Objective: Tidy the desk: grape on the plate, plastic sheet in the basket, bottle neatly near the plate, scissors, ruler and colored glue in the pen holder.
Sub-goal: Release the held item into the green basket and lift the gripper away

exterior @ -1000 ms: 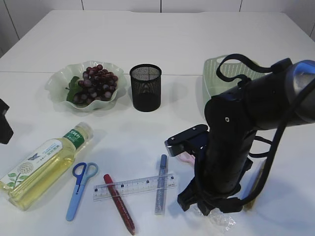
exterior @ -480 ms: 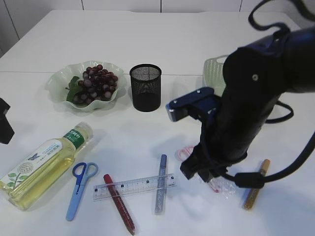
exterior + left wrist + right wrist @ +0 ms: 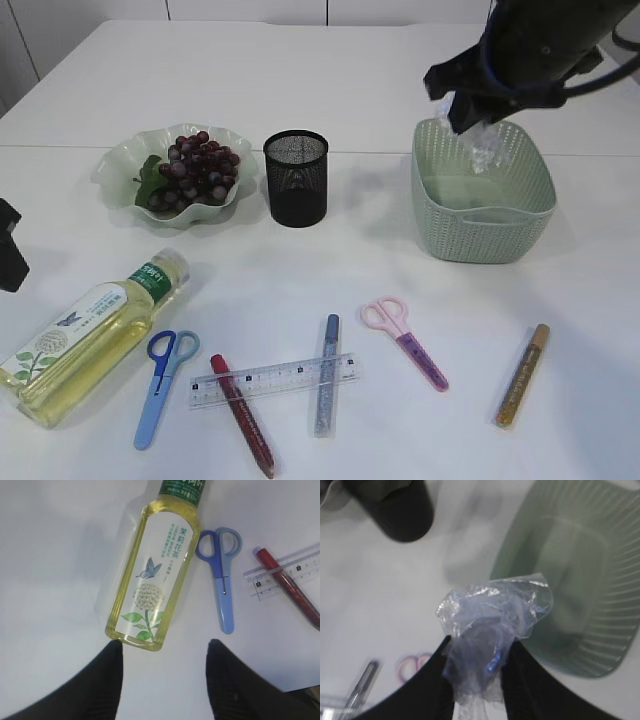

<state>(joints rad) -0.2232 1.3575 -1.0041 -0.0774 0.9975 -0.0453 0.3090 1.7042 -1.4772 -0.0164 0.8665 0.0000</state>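
Observation:
My right gripper [image 3: 468,116] [image 3: 477,647] is shut on the crumpled clear plastic sheet [image 3: 484,143] [image 3: 492,622], which hangs above the green basket [image 3: 482,236] [image 3: 580,595]. The grape bunch [image 3: 192,168] lies on the plate [image 3: 118,160]. Next to the plate stands the black mesh pen holder [image 3: 296,178]. The bottle [image 3: 92,335] [image 3: 156,575] lies on its side, with my open left gripper [image 3: 164,647] just short of its base, touching nothing. At the front lie blue scissors [image 3: 163,386] [image 3: 222,577], a clear ruler [image 3: 275,379] [image 3: 287,570], pink scissors [image 3: 405,340] and red [image 3: 243,414], blue [image 3: 327,374] and gold [image 3: 523,374] glue sticks.
The red and blue glue sticks cross the ruler. In the exterior view a bit of my left arm [image 3: 8,258] shows at the left edge. Blurred in the right wrist view are the pen holder [image 3: 402,510] and the pink scissors [image 3: 412,666].
My right arm has risen from the front of the table and swung back over the basket with the plastic sheet. That uncovered the pink scissors and the gold glue stick. The left arm stayed put.

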